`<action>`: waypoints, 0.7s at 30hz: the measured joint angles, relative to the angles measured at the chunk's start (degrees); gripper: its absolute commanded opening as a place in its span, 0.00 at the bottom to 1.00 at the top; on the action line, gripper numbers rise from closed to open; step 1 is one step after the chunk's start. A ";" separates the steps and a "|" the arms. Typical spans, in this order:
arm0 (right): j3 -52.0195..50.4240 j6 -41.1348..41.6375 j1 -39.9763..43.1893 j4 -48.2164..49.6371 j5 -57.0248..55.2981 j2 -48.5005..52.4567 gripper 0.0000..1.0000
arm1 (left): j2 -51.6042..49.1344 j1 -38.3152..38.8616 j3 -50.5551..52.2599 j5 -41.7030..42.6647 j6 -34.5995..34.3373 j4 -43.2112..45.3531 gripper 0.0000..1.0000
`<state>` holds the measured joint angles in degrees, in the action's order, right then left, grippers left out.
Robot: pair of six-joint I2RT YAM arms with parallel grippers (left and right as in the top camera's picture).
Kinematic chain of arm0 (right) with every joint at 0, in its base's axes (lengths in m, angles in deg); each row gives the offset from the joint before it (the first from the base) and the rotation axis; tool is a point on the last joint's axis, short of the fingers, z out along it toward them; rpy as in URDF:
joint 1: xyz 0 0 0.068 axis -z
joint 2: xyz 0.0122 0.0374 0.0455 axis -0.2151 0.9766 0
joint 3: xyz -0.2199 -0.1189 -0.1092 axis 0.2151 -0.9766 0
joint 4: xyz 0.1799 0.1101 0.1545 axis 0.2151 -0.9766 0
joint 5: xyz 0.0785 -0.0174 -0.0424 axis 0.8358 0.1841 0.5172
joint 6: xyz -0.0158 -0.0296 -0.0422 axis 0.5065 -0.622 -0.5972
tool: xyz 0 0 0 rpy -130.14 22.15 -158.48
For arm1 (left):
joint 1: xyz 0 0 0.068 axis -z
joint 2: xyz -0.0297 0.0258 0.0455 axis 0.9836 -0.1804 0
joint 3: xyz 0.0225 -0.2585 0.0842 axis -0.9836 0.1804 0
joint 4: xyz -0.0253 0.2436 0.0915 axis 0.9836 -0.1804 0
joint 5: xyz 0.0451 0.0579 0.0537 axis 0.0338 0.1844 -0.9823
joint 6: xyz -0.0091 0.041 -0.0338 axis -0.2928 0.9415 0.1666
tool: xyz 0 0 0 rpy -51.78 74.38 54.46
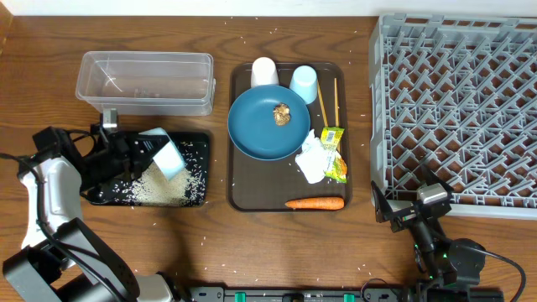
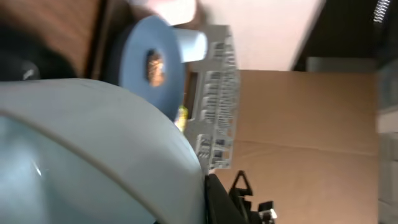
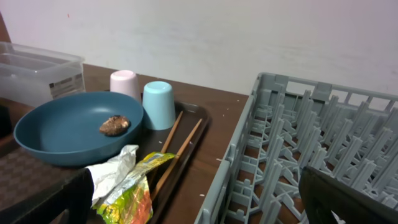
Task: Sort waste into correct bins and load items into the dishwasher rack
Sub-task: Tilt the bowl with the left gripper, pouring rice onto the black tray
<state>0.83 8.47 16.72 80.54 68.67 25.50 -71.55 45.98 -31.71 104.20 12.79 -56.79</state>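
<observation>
My left gripper [image 1: 141, 152] is shut on the pale blue-white bowl [image 1: 170, 156], which is tipped on its side over the black tray [image 1: 200, 138]. White rice [image 1: 164, 187] lies heaped in that tray. The bowl [image 2: 93, 143] fills the lower left of the left wrist view. On the brown serving tray [image 1: 239, 197] lie the dark blue plate [image 1: 260, 130] with a brown lump [image 1: 281, 114], a white cup [image 1: 264, 71], a light blue cup [image 1: 304, 82], chopsticks [image 1: 321, 101], tissue [image 1: 312, 159], wrapper [image 1: 335, 151] and carrot [image 1: 315, 203]. My right gripper [image 1: 415, 210] stands open by the rack's [image 1: 461, 109] near-left corner.
The clear tub [image 1: 144, 57] stands behind the black tray, with a few specks inside. Loose rice grains are scattered over the wooden table around both trays. The rack's wall [image 3: 249, 155] runs close along the right gripper's inner side.
</observation>
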 measured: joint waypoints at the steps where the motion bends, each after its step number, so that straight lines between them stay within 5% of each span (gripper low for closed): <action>1: 0.00 0.00 0.00 0.00 0.00 0.00 0.99 | 0.00 0.00 0.00 -1.09 -0.24 -1.44 0.06; 12: 0.00 0.00 0.00 0.00 0.00 0.00 0.99 | 5.27 3.41 0.02 -12.81 1.79 -1.53 0.06; 21: 0.00 0.00 0.00 0.00 0.00 0.00 0.99 | 9.44 3.52 0.02 -23.50 -7.19 4.85 0.06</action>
<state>0.83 8.47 16.72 80.54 68.67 25.50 -62.11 49.50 -31.69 80.70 5.59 -51.93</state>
